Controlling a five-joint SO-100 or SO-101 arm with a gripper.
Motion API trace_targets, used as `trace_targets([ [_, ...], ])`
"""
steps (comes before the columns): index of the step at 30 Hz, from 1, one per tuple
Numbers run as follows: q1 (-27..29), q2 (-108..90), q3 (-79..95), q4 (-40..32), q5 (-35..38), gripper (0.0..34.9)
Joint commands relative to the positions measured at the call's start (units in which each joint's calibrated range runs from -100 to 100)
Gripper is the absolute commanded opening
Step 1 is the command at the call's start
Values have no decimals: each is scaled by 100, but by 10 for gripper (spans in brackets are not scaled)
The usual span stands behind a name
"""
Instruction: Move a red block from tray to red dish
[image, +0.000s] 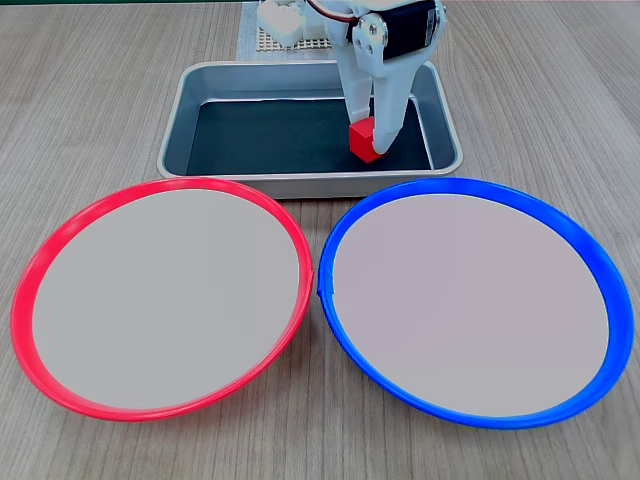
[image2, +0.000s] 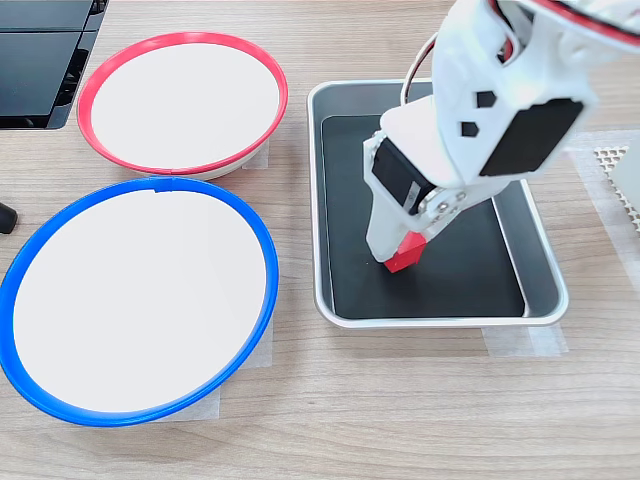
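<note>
Here, in the first exterior view, the red block (image: 364, 139) sits on the dark bottom of the tray (image: 190, 105), toward the tray's right side. It is a cube, so it has no long axis; one vertical edge faces the camera, with two faces angled away to either side. The white gripper (image: 372, 135) comes down on it from above, its two fingers closed against the block's left and right sides with no gap showing. The right finger covers part of the block's right face, and the arm's upper part is cut off by the top edge. The red dish (image: 40, 265) lies nearer the camera on the first exterior view's left, touching the blue dish (image: 600, 270) on the right; both are well apart from the block.

In the second exterior view, the block (image2: 405, 257) shows only as a small red corner under the gripper (image2: 398, 250), near the middle of the tray (image2: 545, 310). The arm's body hides most of it, so the contact of the fingers cannot be made out here. The red dish (image2: 95, 75) lies far and to the left, the blue dish (image2: 30, 250) nearer, and a dark object at the top left is cut off.
</note>
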Motion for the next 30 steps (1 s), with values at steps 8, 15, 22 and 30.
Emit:
trace_targets([
  [8, 1291, -849, -1319, -673, 15, 2],
  [15, 2007, 831, -1765, -2464, 68, 3],
  [22, 2101, 2051, -2339, -3314, 137, 63],
  [30, 2101, 2358, -2630, -3702, 137, 219],
])
